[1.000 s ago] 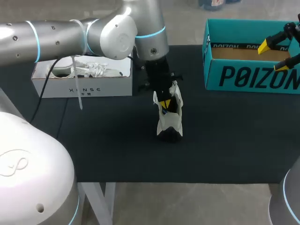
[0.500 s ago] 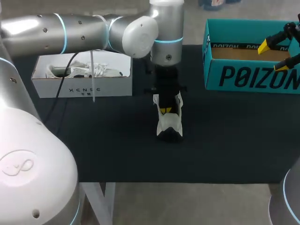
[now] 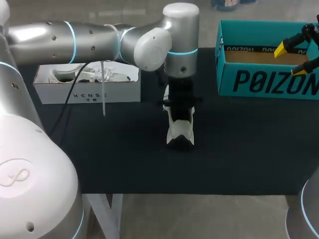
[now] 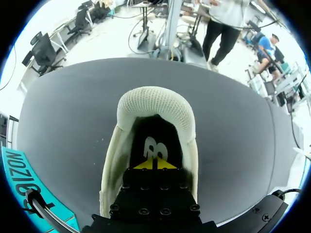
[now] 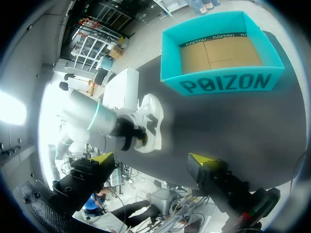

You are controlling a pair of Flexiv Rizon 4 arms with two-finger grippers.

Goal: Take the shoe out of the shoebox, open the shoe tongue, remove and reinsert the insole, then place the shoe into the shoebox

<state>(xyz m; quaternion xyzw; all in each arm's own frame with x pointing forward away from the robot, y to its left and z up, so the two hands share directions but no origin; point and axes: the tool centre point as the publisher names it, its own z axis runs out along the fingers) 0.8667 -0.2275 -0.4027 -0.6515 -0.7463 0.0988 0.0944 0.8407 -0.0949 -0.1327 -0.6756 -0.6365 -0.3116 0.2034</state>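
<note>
A white shoe (image 3: 180, 132) stands on the black table near the middle, heel toward the front edge. My left gripper (image 3: 180, 110) reaches straight down into its opening. In the left wrist view the gripper (image 4: 155, 165) is shut, its yellow tips together on the black insole (image 4: 156, 144) inside the white mesh heel collar (image 4: 155, 109). The teal shoebox (image 3: 269, 79) stands open and empty at the back right. My right gripper (image 3: 294, 59) hangs open over it; in the right wrist view the right gripper (image 5: 150, 158) holds nothing, with the shoe (image 5: 151, 120) and the shoebox (image 5: 223, 77) far ahead.
A white box (image 3: 87, 92) holding another white shoe (image 3: 84, 74) sits at the back left, with a cable hanging past its front. My left arm (image 3: 99, 37) spans the back of the table. The black table top (image 3: 249, 144) ends at the front edge.
My left arm has swung to the right and its gripper has gone deeper into the shoe, so the yellow tips no longer show from above. The shoe and right arm have stayed put.
</note>
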